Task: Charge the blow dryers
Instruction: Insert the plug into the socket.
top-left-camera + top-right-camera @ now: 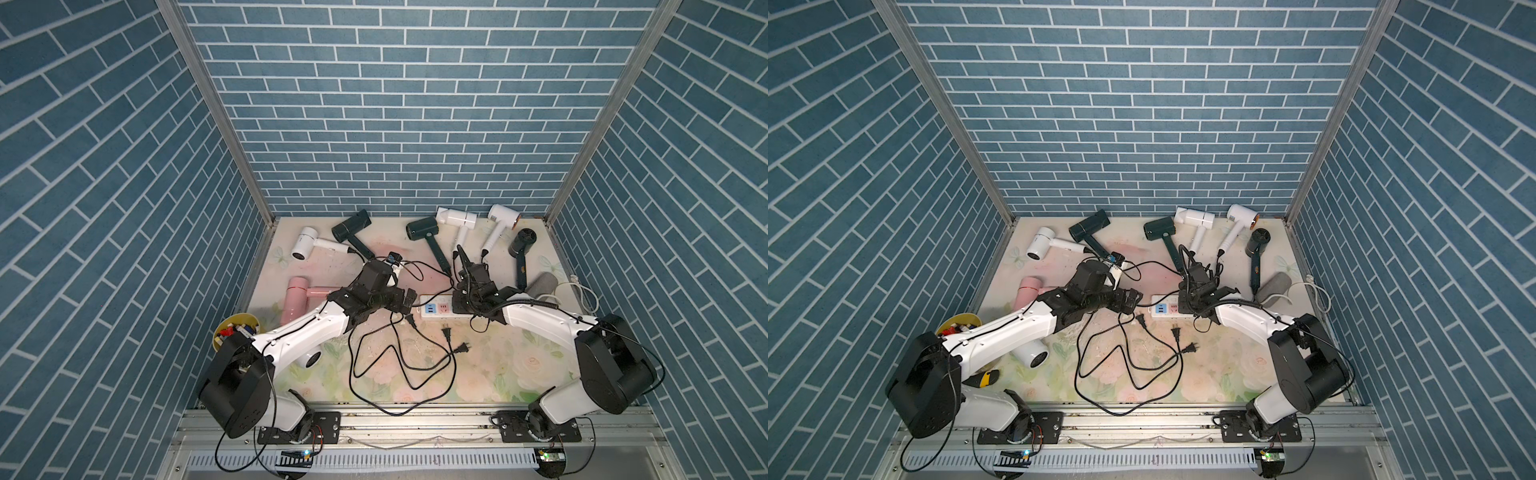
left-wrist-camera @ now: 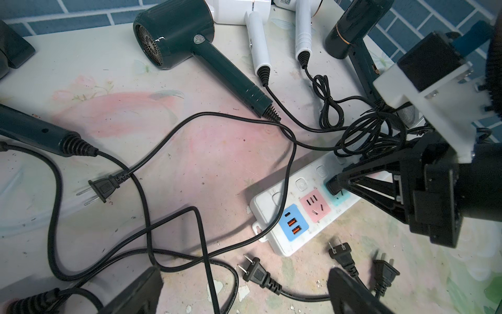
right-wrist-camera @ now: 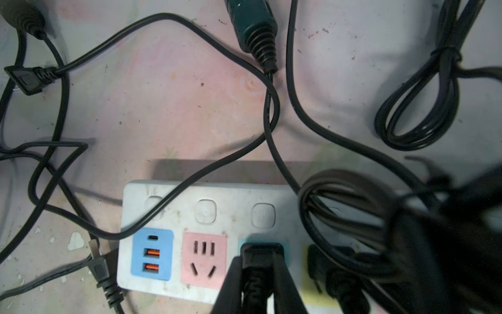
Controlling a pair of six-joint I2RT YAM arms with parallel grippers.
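- The right claw (image 3: 262, 261) is pinching a black plug (image 3: 262, 251) right at the green-blue hole of the power strip (image 3: 233, 195). I cannot tell if the pins are all the way in. If the plug tips, the pins could miss the holes or bend.
- The left claw (image 1: 405, 302) is spread wide and holds nothing, just beside the end of the strip. Nothing holds the strip down — a hard push could slide it, and a pull back could lift it.
- One cord (image 3: 173, 191) lies across the strip by the blue end. It could snag the claw or block the free pink hole (image 3: 203, 258).
- A bunch of looped cord (image 3: 305, 214) sits over the strip, close to the right claw. It could catch when the claw backs off and yank the plug out.
- The blow dryers (image 1: 422, 230) lie along the far edge of the table (image 1: 478, 365), with a pink one (image 1: 297, 297) on the left. Their cords cross in front, with loose plugs (image 2: 256, 273) near the strip — tugging one could drag another dryer.
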